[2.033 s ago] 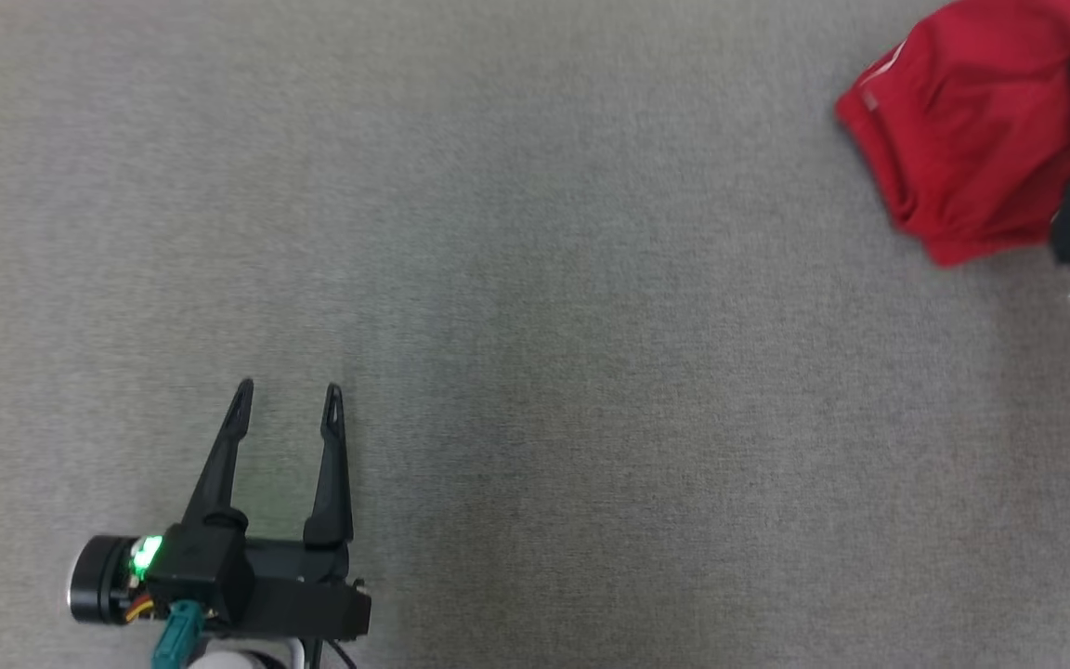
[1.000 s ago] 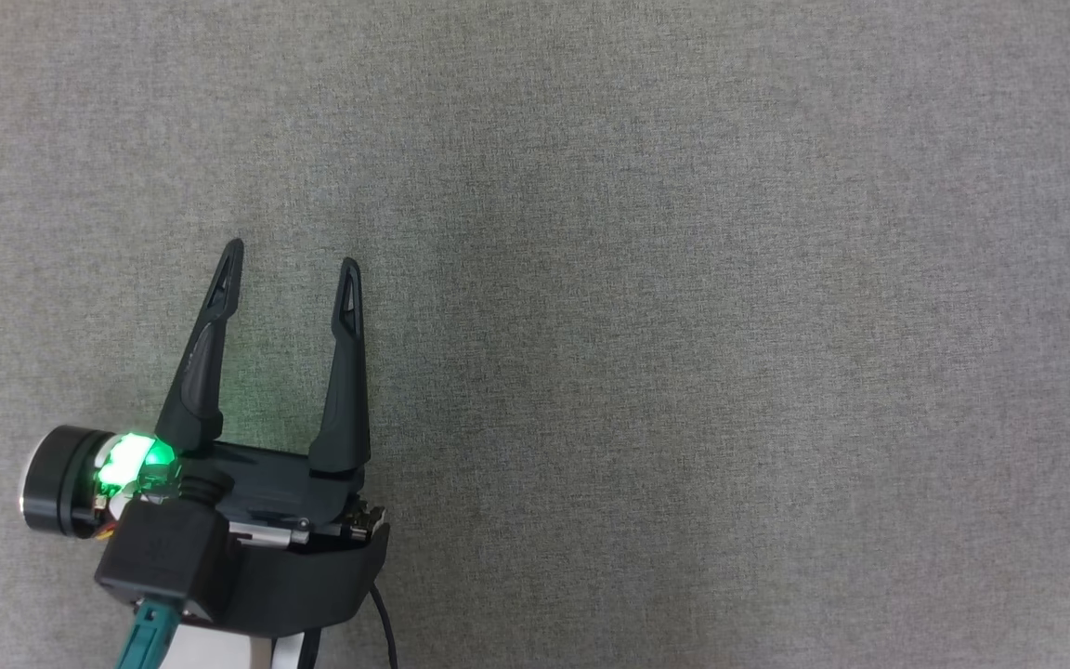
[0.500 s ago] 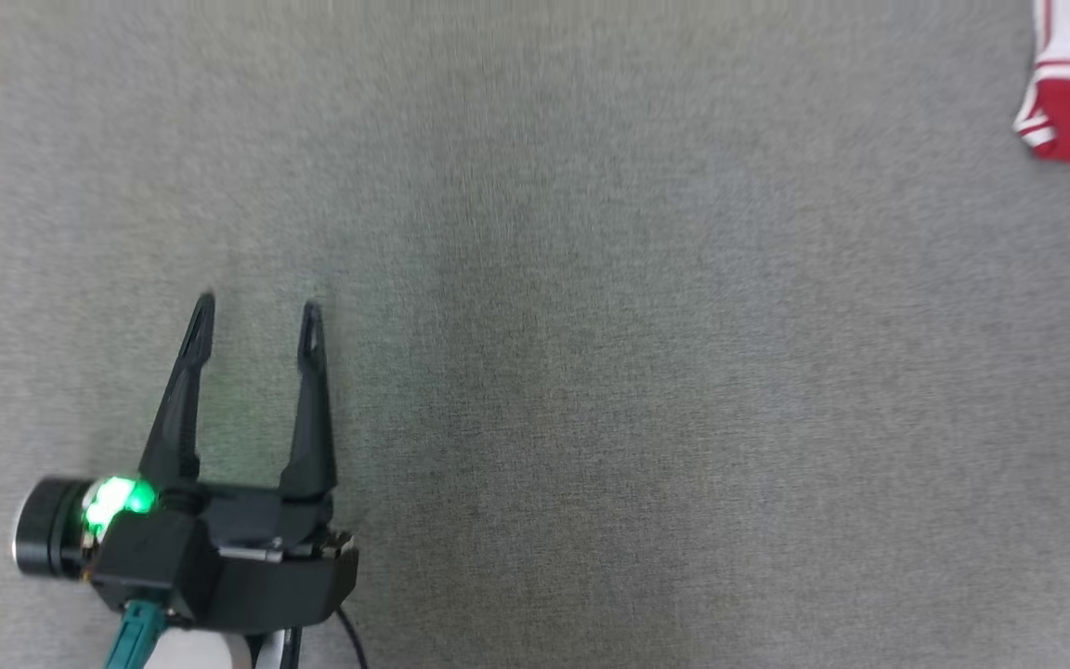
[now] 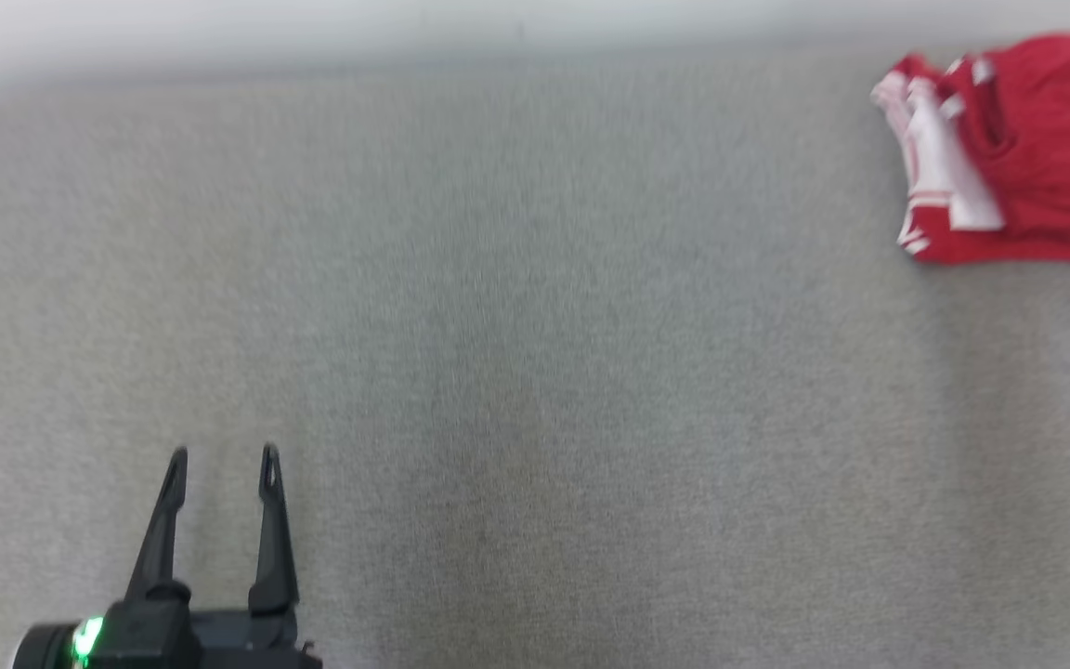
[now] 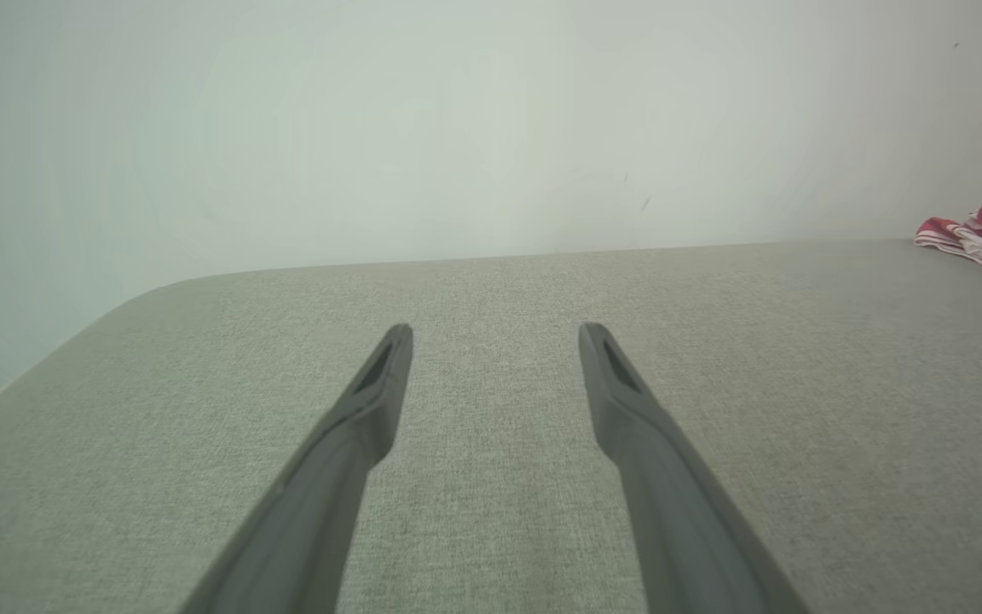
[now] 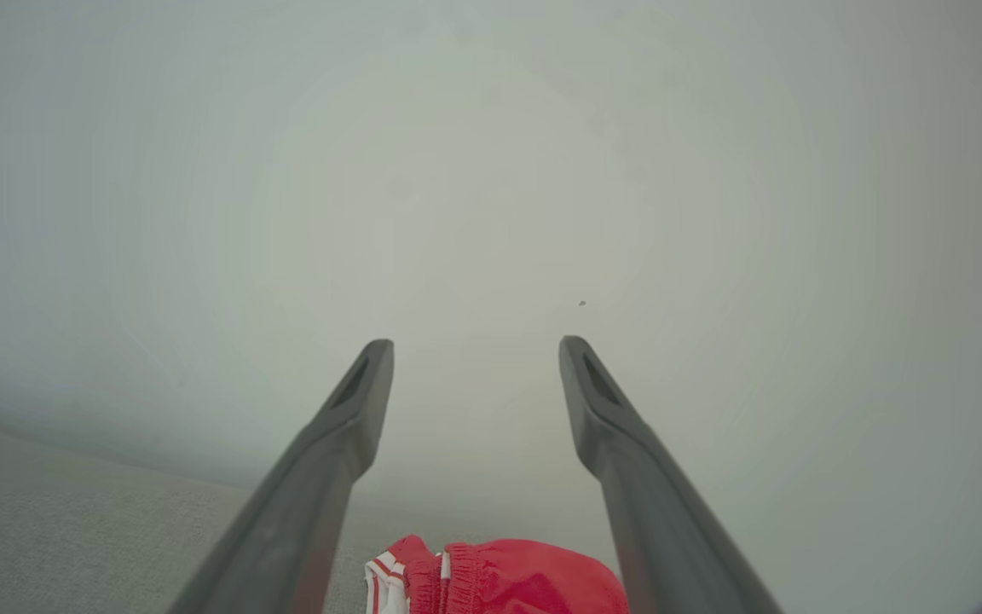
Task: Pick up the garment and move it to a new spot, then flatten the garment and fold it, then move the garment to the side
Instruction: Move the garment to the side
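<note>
Where garment [image 4: 1027, 139] lies bunched, right fingers [image 6: 316, 477] stand apart.

This looks like a plain robot test room or lab, though the pictures do not settle it. A wide bench [image 4: 535, 372] covered in grey woven fabric runs up to a pale, plain wall [image 5: 457, 128] that carries a few small dark scuffs [image 5: 644, 203]. In the left wrist view the bench's corner [image 5: 141, 298] is rounded like upholstery. 1 red garment [image 4: 1027, 167] with white stripes lies crumpled on the fabric, close to the wall.
</note>
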{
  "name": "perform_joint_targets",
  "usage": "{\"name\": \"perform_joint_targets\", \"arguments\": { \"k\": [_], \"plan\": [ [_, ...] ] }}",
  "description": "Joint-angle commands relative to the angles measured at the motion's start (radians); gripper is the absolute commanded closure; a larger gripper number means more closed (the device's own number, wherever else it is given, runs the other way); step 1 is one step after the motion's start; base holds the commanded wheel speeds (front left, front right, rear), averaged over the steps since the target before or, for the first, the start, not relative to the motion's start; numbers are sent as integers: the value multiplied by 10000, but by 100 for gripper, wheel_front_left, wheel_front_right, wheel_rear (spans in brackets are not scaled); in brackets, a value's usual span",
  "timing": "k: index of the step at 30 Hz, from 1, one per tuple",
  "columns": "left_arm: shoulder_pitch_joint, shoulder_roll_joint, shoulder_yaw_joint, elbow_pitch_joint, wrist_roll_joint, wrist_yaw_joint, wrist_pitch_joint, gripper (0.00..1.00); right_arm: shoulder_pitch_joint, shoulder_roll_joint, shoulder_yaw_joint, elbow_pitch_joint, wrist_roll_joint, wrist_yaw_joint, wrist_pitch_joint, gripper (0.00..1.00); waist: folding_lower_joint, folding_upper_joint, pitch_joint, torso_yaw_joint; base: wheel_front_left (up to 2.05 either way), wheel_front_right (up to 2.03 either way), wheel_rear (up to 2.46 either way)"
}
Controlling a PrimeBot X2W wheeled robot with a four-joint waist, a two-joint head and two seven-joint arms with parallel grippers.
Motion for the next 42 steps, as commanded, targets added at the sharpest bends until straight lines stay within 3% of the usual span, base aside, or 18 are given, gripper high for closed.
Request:
{"name": "perform_joint_targets", "arguments": {
  "k": [1, 13, 22, 32, 42],
  "plan": [
    [224, -4, 77, 71, -54, 44, -26, 0, 598, 225, -278, -327, 45, -32, -30, 0, 4, 2, -1117, -8, 0, 0, 0],
    [1009, -10, 147, 654, -13, 267, -28, 0, 4998, 2035, -2885, -3440, -451, -31, -18, 0, 4, 2, -2119, 54, 0, 0, 0],
    [1118, -13, 184, 1010, -211, 277, -26, 0, 7830, 3491, -3930, -5127, -701, -31, -18, 0, 4, 2, -2459, 187, 0, 0, 0],
    [1168, -13, 130, 1228, -239, 239, -28, 0, 9762, 4944, -3829, -5978, -1016, -31, -18, 0, 4, 2, -2673, 200, 0, 0, 0],
    [1076, -12, 48, 1562, -354, 287, -28, 0, 10724, 5476, -3269, -6215, -1287, -31, -18, 0, 4, 2, -2743, 386, 0, 0, 0]
  ]
}}
